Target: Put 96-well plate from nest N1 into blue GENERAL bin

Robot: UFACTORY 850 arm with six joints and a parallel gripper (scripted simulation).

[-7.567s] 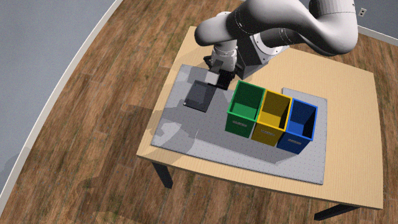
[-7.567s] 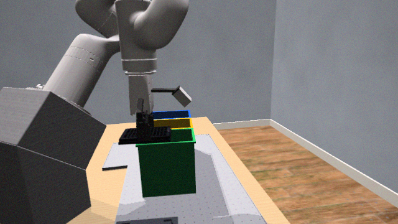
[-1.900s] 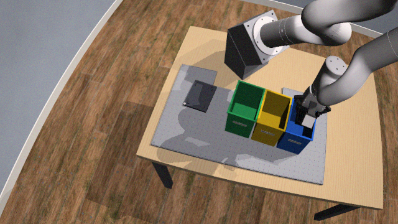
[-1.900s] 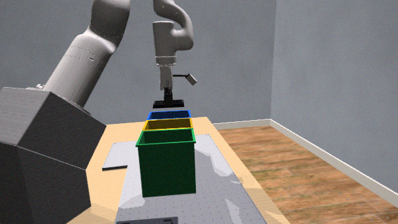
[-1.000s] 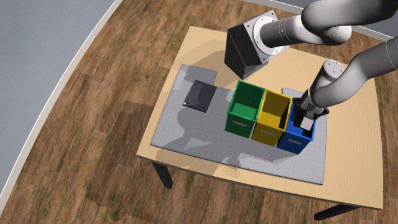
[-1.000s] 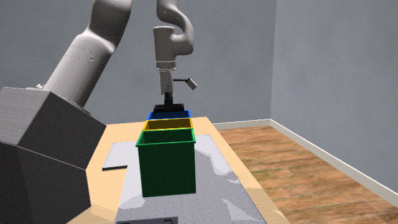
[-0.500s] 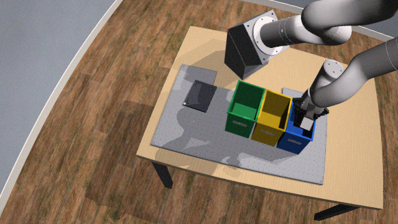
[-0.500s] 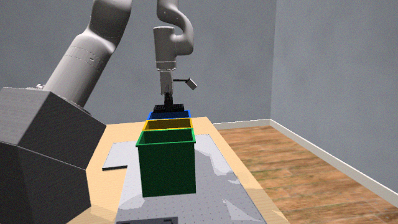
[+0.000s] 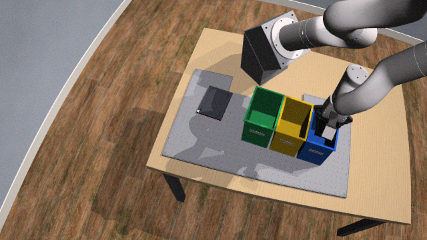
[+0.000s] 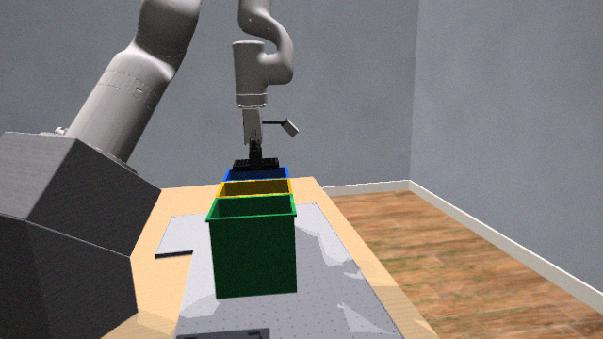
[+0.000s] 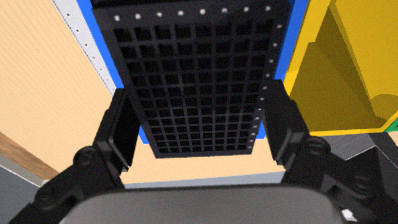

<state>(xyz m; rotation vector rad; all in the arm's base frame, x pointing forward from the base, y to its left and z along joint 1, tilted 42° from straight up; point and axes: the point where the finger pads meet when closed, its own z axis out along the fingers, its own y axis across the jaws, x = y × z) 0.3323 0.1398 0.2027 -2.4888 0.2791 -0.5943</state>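
Carry step nearly done: plate (image 11: 200,80) pinched across its width by hand (image 11: 200,125), hanging level just over blue bin (image 10: 256,174) mouth. In top view, left to right: nest (image 9: 215,103) at 9 o'clock, bare; green bin (image 9: 263,115); yellow bin (image 9: 293,125); blue bin at 3 o'clock with hand above. All three upright, touching in a row. Wrist view shows blue rim either side of plate, so roughly centred. Next move likely: spread fingers to drop, or lower a little first; plate nearly as wide as mouth, could catch on rim if skewed. Grey dotted mat (image 9: 207,143) on tan counter (image 9: 377,180). Wood floor (image 9: 100,100), grey walls (image 10: 495,94), white skirting.
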